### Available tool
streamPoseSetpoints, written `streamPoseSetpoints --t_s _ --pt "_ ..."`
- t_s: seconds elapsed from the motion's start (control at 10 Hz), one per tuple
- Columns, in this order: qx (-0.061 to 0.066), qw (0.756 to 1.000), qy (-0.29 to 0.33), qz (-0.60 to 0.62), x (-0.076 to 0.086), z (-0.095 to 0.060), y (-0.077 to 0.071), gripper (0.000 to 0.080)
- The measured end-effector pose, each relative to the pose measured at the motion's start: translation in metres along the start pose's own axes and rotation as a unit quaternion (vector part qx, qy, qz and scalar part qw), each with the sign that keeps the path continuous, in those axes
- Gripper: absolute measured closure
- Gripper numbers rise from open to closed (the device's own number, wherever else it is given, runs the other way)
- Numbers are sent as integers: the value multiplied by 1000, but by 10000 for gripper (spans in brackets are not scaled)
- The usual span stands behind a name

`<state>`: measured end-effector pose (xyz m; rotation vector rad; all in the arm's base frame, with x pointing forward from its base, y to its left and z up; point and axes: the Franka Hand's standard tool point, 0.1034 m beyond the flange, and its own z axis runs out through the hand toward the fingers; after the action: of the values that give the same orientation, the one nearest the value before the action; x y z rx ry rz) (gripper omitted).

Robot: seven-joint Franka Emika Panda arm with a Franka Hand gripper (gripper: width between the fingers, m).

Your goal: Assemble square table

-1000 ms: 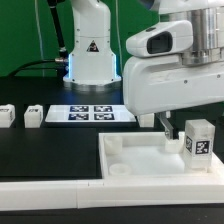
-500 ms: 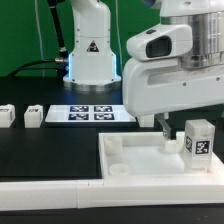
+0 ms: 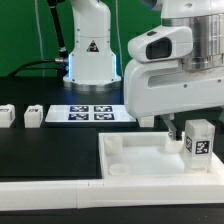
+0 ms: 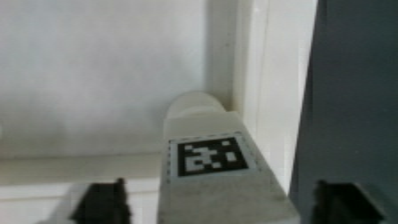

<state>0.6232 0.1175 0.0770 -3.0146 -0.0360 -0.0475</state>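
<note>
Wrist view: end effector (image 4: 222, 205) has its fingers spread wide with nothing clamped. The table leg (image 4: 214, 152) stands upright in line between them, close by the square tabletop (image 3: 112, 150) rim. It looks like light, stiff, slick plastic, so I'd pinch the flat side faces squarely or it may slip.

This was a robotics lab. The glossy white robot pedestal (image 3: 90, 60), marked with a triangular warning sticker (image 3: 91, 46), stood at the back of a matte black desk (image 3: 50, 150), with dark cables (image 3: 45, 62) trailing beside it. A plain green backdrop (image 3: 20, 30) hung behind. The thin flat white marker board (image 3: 92, 113) lay on the desk, and small white blocks (image 3: 33, 116) wore black-and-white printed tags.
</note>
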Motion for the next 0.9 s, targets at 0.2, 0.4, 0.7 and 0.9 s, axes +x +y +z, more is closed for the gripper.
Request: streamPoseSetpoints --t_s 0.2,0.4,0.7,0.9 --pt "0 998 0 62 0 0 1 508" --pt "1 993 0 117 0 0 1 509" --pt "1 958 4 287 0 1 0 509" --pt "16 893 4 450 1 1 0 508"
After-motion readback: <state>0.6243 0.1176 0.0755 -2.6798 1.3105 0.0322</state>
